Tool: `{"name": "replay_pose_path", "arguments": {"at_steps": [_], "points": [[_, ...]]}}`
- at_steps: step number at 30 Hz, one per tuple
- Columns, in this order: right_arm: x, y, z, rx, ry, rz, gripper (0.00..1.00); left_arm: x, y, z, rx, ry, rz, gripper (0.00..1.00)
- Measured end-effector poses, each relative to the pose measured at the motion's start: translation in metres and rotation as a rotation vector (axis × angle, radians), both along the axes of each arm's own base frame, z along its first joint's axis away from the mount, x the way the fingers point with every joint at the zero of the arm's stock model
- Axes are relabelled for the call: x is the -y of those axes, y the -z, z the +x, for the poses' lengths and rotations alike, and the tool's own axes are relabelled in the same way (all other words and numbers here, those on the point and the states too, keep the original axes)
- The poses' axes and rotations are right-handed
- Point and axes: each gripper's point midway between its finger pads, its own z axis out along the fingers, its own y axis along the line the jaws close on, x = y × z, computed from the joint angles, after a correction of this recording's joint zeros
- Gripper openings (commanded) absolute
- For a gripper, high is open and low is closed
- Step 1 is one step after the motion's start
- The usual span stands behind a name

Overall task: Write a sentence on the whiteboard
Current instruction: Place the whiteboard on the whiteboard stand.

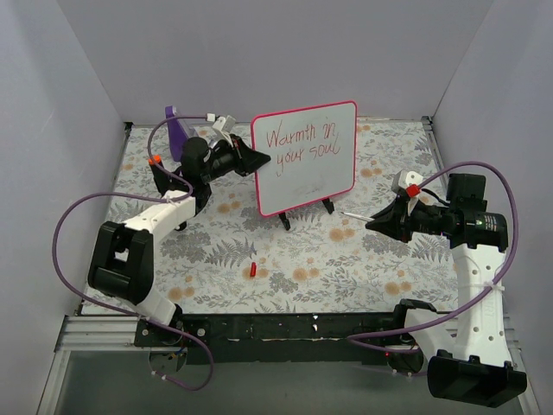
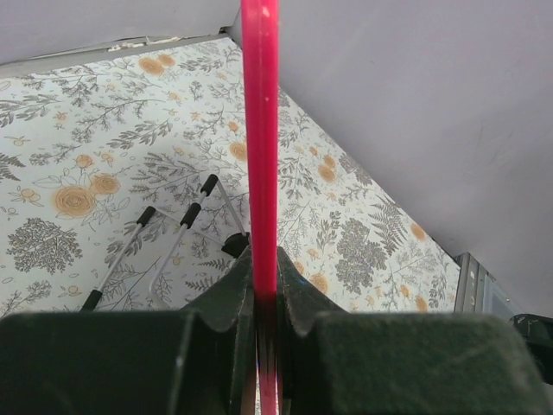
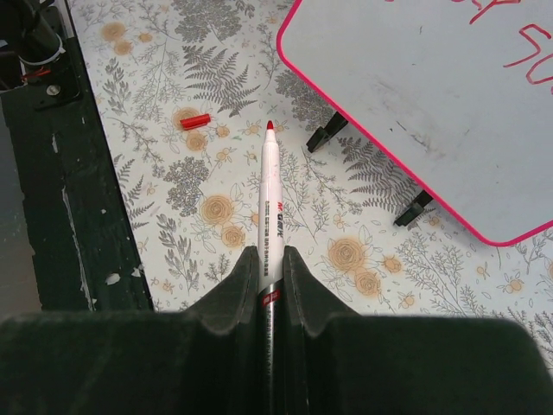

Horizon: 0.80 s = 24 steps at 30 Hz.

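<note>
Glossy white whiteboard (image 1: 302, 186), smooth pink plastic frame (image 2: 259, 130), matt floral-printed table cover (image 1: 346, 264), smooth white plastic marker (image 3: 270, 207)

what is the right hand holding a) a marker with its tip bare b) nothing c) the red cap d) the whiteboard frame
a: the right hand is shut on the marker, red tip uncovered; the cap lies loose on the table, and the left hand grips the whiteboard by its frame.

The left arm stretches forward and rightward, its left tool (image 1: 259, 159) closed on the edge of the whiteboard (image 1: 302, 186). The right arm bends inward, its right tool (image 1: 374, 223) closed around a marker (image 3: 270, 199), pointing left.
</note>
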Motion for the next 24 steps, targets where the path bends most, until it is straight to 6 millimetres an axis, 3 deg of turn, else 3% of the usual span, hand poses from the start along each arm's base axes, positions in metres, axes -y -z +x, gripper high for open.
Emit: {"name": "replay_pose_path", "arguments": {"at_steps": [12, 18, 24], "points": [[0.000, 0.006, 0.000, -0.025, 0.003, 0.004, 0.01, -0.006, 0.023, 0.009, -0.006, 0.015, 0.016, 0.00], [0.000, 0.009, 0.000, -0.034, 0.005, 0.006, 0.01, -0.013, 0.033, 0.005, 0.007, 0.022, 0.007, 0.01], [0.000, 0.012, 0.001, -0.039, 0.006, 0.007, 0.01, -0.025, 0.050, -0.003, 0.015, 0.011, -0.009, 0.08]]}}
